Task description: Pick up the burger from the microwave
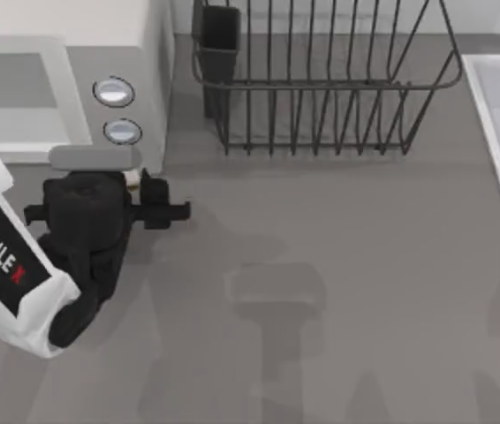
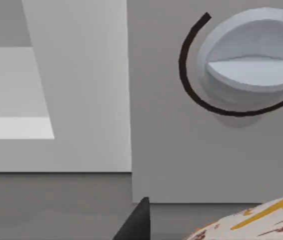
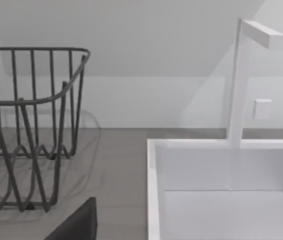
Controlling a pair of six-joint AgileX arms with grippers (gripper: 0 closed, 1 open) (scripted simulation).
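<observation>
Because the left gripper (image 1: 135, 179) sits tight against the microwave (image 1: 64, 53), its jaws, maybe holding the burger (image 2: 251, 224), could bump it; how they stand is hard to tell.

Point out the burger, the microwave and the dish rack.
burger (image 2: 261, 220): left wrist view, its cream top with the orange streak.
microwave (image 1: 82, 26): top view, its bare top face.
dish rack (image 1: 321, 84): top view, front rim wire.

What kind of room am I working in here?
Most likely a kitchen counter, in simulation: a microwave with knobs at top left, a wire dish rack beside it, and a white sink with a faucet.
</observation>
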